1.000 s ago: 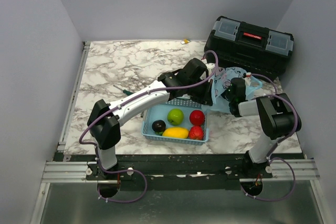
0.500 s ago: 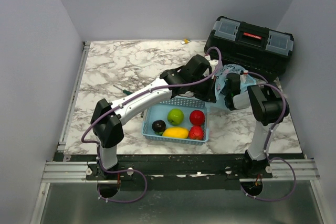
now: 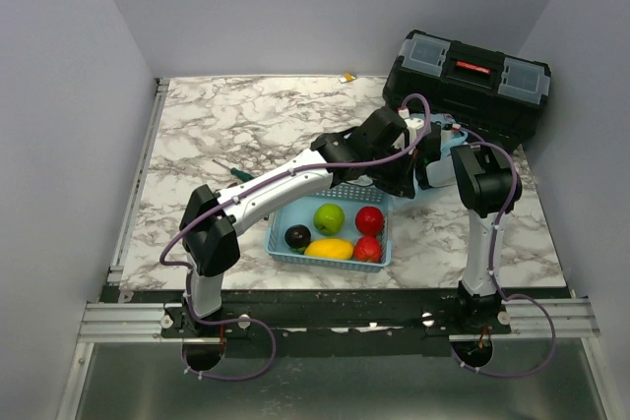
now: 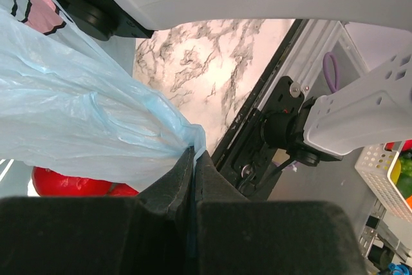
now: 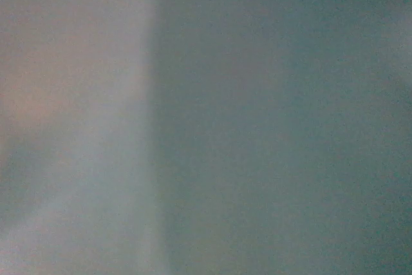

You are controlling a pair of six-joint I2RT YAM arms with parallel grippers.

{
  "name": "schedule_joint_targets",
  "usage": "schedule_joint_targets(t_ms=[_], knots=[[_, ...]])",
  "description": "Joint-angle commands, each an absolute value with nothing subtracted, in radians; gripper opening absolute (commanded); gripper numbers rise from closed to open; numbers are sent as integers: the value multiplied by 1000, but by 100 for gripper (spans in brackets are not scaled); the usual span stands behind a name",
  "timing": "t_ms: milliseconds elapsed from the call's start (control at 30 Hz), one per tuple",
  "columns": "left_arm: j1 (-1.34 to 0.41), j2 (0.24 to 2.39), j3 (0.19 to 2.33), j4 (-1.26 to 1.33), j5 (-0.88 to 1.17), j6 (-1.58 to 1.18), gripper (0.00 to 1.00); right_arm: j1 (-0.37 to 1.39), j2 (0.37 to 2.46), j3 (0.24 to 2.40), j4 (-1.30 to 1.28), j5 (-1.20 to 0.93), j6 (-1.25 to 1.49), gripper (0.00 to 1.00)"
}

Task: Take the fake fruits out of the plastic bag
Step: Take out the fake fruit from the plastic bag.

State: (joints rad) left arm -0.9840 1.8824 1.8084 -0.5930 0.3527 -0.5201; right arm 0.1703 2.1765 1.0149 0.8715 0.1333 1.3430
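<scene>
Our left pincer (image 4: 193, 159) is clenched on a gathered fold of the plastic bag (image 4: 84, 120), with the thin blue film bunched to a point between its closed fingers. We judge that this hold is meant to lift and stretch the bag so that whatever remains can be tipped out or reached. Just under the taut film shows a glossy red shape (image 4: 71, 183) (probably a fake fruit already in the basket, though we cannot tell which one).

Our right pincer (image 3: 430, 162) sits against the bag from the other side. Its camera gives only a blue-grey blur, likely film pressed on the lens, so we cannot tell whether it is released or clenched.

Seen from above, the bag is mostly hidden between the two wrists, in front of the black toolbox (image 3: 472, 81). Nearer the arm bases, the basket (image 3: 330, 262) rests on the marble surface (image 3: 226, 125). It holds the green apple (image 3: 329, 217), the red apple (image 3: 370, 220), the yellow fruit (image 3: 330, 248) and the strawberry-like fruit (image 3: 367, 249), beside a dark plum (image 3: 297, 236). We reckon the task is nearly done. The thin film could slip or tear under a hard pull.
</scene>
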Motion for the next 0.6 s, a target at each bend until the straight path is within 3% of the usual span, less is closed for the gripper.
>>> schedule_joint_targets(t_ms=[0,300,567], knots=[[-1009,1855,1803,-628,377,-509,0,156,2247,1040,711,200,1375,58],[-961,1808,1705,-603,290,-530,0,155,2135,877,836,115,1341,10],[-868,1748,1584,-527,278,-581,0,153,1997,745,877,12,1273,1]])
